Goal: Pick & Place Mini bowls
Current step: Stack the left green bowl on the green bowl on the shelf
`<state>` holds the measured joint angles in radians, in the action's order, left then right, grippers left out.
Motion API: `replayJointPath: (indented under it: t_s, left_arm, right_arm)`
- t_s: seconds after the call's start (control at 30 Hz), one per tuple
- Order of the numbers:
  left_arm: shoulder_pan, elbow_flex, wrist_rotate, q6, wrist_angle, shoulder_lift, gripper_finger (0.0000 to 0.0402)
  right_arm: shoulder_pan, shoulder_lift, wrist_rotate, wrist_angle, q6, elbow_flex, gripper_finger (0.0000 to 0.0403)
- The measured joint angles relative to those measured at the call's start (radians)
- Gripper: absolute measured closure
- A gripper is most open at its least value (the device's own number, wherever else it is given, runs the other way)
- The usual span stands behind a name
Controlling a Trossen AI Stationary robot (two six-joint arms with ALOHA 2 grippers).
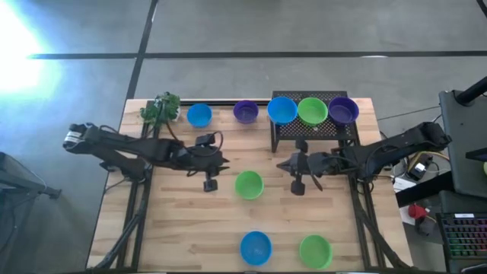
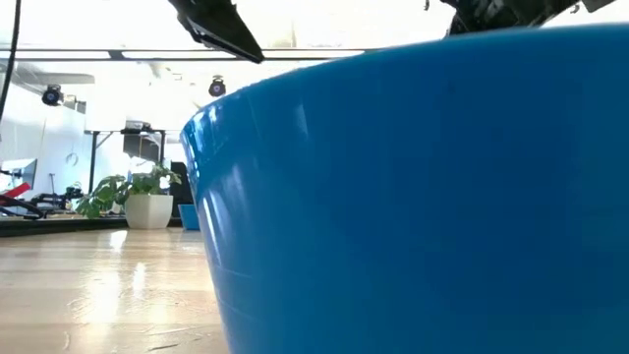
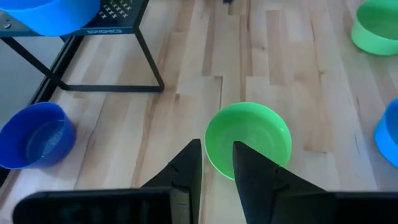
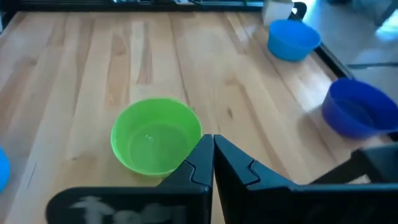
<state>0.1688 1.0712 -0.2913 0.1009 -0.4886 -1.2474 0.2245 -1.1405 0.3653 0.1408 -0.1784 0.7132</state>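
1. Seen from above, a wooden table [image 1: 183,228] fills the middle of the frame, with two dark arms reaching in from the left and right edges.
2. The left gripper [image 1: 211,181] sits left of centre. Its fingers [image 3: 186,168] stand a little apart and hold nothing.
3. The right gripper [image 1: 297,184] sits right of centre, fingers pressed together, also empty.
4. Between the two grippers, at the centre of the frame, lies a green bowl [image 1: 248,184], upright on the table and close to both.
5. A black wire rack [image 1: 313,131] stands at upper right of centre. On it sit three bowls in a row: rack blue [image 1: 281,109], rack green [image 1: 312,110], rack purple [image 1: 343,110].
6. Along the top edge of the table, left of the rack, sit a blue bowl [image 1: 198,115] and a purple bowl [image 1: 245,111], with a small plant [image 1: 160,109] at the top left corner.
7. At the bottom of the frame lie a front blue bowl [image 1: 256,247] and a front green bowl [image 1: 315,250].
8. Risk: the left fingers are only narrowly parted. If they come down on the green bowl's rim off line, the glossy wall may slip out or the bowl may tip.
9. Risk: both grippers flank the same bowl. If both move in, they may knock each other or shove the bowl away.
10. Risk: the rack looks full, so a bowl added there could nudge one off.
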Motion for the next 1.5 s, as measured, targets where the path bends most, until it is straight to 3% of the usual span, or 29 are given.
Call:
replayJointPath:
  t_s: [0.43, 0.73, 1.0, 1.27, 1.5]
  left_arm:
    - [0.009, -0.047, -0.033, -0.037, 0.009, 0.114, 0.0318]
    - [0.01, -0.062, -0.033, -0.073, 0.005, 0.149, 0.0318]
    - [0.01, -0.062, -0.034, -0.086, -0.015, 0.155, 0.0318]
    - [0.01, -0.062, -0.037, -0.091, -0.023, 0.155, 0.0318]
    - [0.01, -0.062, -0.037, -0.088, -0.025, 0.155, 0.0318]
  right_arm:
    - [0.007, -0.025, 0.0, -0.004, -0.026, -0.026, 0.0394]
    - [0.007, -0.153, 0.0, -0.048, -0.032, -0.018, 0.035]
    - [0.006, -0.3, 0.003, -0.27, -0.022, -0.017, 0.0298]
    - [-0.05, -0.462, 0.004, -0.392, -0.064, -0.017, 0.0293]
    - [-0.095, -0.519, -0.005, -0.394, -0.104, -0.017, 0.0303]
